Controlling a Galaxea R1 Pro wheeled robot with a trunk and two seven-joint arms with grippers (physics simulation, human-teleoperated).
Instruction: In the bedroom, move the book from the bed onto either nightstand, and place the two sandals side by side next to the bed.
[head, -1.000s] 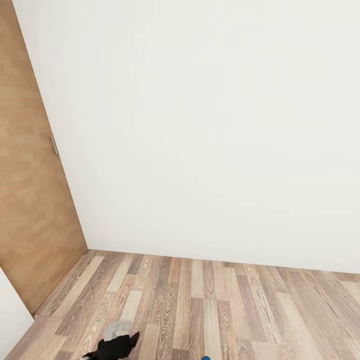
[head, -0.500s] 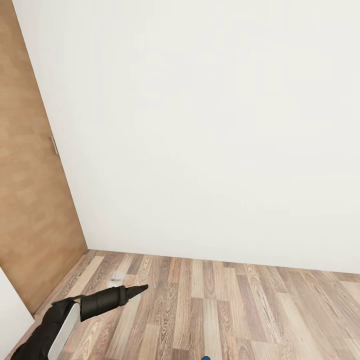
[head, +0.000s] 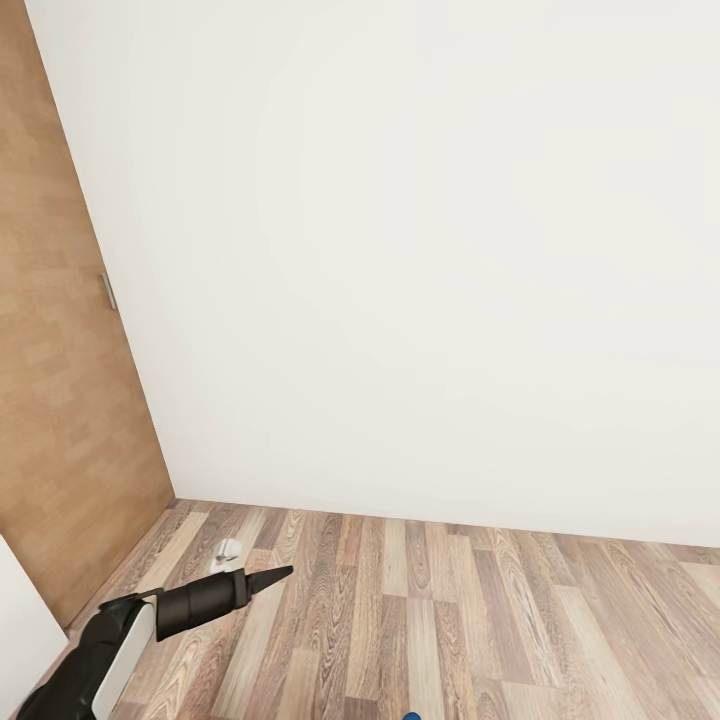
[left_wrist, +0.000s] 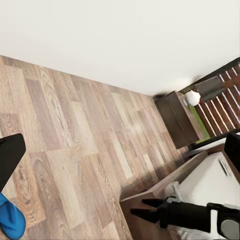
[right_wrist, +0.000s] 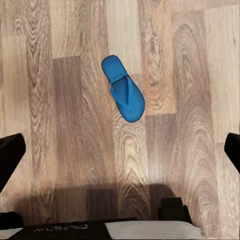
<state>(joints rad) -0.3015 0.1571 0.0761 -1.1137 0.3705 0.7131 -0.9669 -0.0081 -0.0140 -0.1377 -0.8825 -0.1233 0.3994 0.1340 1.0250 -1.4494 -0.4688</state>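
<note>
One bright blue sandal (right_wrist: 123, 89) lies flat on the plank floor below my right gripper (right_wrist: 122, 148), whose fingers stand wide apart at the frame's edges, open and empty. The same blue sandal (left_wrist: 10, 221) shows partly in my left wrist view, on the floor. A sliver of blue sandal (head: 411, 716) peeks in at the head view's lower edge. My left gripper (head: 279, 574) reaches out low over the floor, and its wrist view shows its fingers (left_wrist: 11, 154) spread with nothing held. Beyond it are the bed (left_wrist: 216, 176) and the dark nightstand (left_wrist: 176, 118). The book is out of view.
A white wall (head: 420, 260) fills the view ahead, and a brown door (head: 60, 420) stands at the left. A lamp (left_wrist: 193, 98) stands by the nightstand before the slatted headboard (left_wrist: 226, 100). My right arm (left_wrist: 186, 215) hangs beside the bed frame (left_wrist: 161, 189). A small pale part sits on my left wrist.
My left arm has come up from the head view's lower edge and stretched out toward the wall corner. In the last half second it barely moved.
</note>
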